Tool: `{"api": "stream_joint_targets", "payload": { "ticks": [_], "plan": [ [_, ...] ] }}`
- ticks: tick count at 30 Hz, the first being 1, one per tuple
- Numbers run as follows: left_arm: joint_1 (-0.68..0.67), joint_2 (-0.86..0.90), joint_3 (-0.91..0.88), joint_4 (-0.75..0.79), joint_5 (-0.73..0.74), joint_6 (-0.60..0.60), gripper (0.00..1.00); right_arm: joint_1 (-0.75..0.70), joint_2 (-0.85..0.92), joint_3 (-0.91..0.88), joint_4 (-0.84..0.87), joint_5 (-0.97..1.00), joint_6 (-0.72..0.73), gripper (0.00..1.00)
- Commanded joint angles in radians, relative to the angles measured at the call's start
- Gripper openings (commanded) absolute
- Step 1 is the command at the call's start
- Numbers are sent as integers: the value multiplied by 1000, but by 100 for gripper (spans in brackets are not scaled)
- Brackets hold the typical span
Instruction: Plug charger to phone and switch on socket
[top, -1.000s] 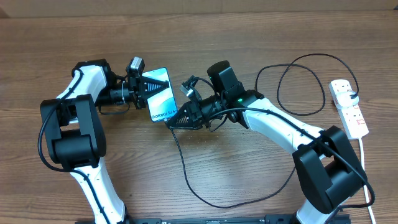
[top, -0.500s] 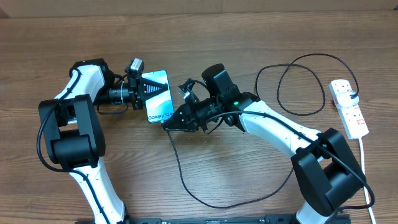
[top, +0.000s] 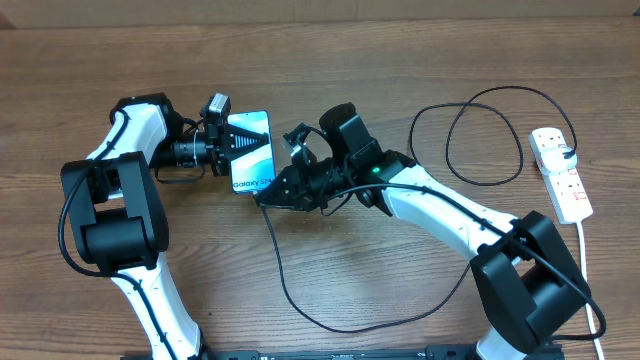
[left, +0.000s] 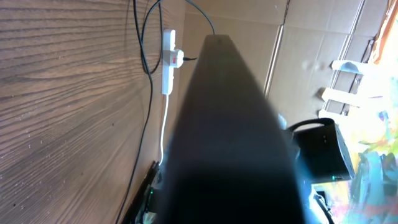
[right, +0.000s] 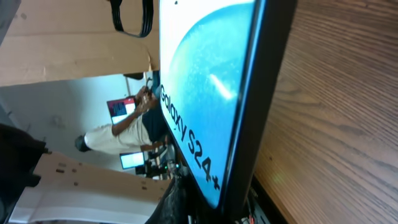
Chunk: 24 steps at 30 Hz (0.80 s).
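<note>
Left gripper clamps the phone by its upper half, the long axis running roughly toward the robot. The lower short edge meets the right gripper, which is pinched shut on the connector end of the charger. The port edge lies just beyond those tips – whether the tip is seated cannot be told. The socket sits well apart at far right – nearer the right arm.

Left gripper, right gripper, both clamped
</note>
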Motion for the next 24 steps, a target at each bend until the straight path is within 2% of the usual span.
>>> {"api": "stream_joint_targets", "payload": {
  "ticks": [1, 11, 20, 21, 22, 24],
  "plan": [
    [-53, -39, -15, -38, -19, -21, 4, -29, -10, 49, 47, 320, 56, 4],
    [-55, -39, -15, -39, -23, -21, 5, -39, -10, 49, 81, 434, 185, 4],
    [-55, -39, -15, -39, -23, -21, 4, -37, -10, 49, 81, 505, 206, 4],
    [-55, -39, -15, -39, -23, -21, 5, -37, -10, 49, 80, 504, 206, 5],
    [-55, -39, -15, -39, -22, -21, 4, -37, -10, 49, 80, 493, 206, 13],
    [-55, -39, -15, -39, -22, -21, 4, -37, -10, 49, 80, 473, 205, 18]
  ]
}}
